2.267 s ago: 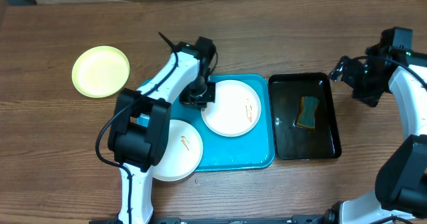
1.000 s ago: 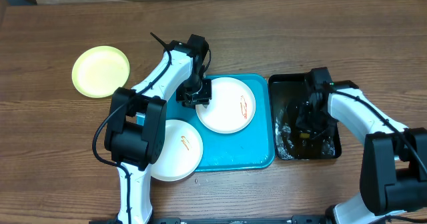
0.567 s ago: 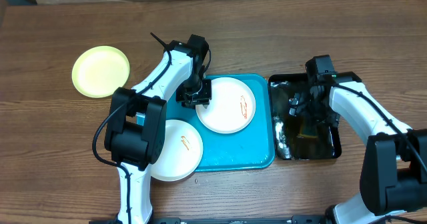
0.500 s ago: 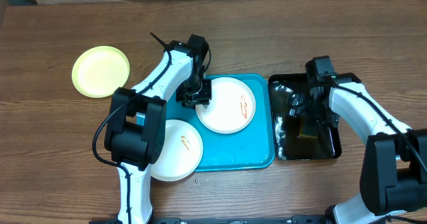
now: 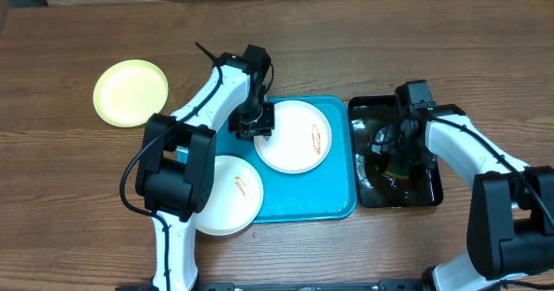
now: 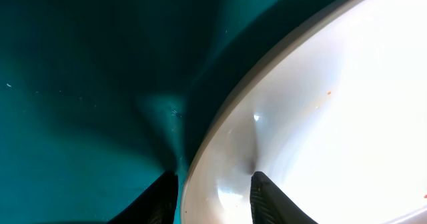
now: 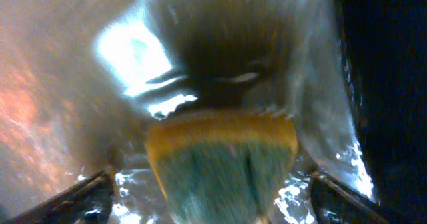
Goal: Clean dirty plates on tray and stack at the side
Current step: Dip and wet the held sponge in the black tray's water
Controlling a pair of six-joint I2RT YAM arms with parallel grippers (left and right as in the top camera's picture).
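A white plate (image 5: 299, 138) with an orange-red smear lies on the turquoise tray (image 5: 338, 200). My left gripper (image 5: 252, 123) is partly open at its left rim, one finger on the plate's face and one outside the rim (image 6: 215, 197). A second smeared white plate (image 5: 230, 194) overhangs the tray's lower-left corner. The yellow-green plate (image 5: 131, 93) sits on the table at the far left. My right gripper (image 5: 395, 152) is down in the black tray, open, with its fingers (image 7: 212, 183) on either side of a yellow and green sponge (image 7: 223, 151) without touching it.
The black tray (image 5: 430, 191) holds rippling water and stands right of the turquoise tray, edges touching. Bare wooden table (image 5: 346, 48) lies behind both trays and around the yellow-green plate.
My right arm swung in from the far right and lowered into the black tray, stirring the water. The sponge is now between its fingers. My left gripper has held still on the plate's rim.
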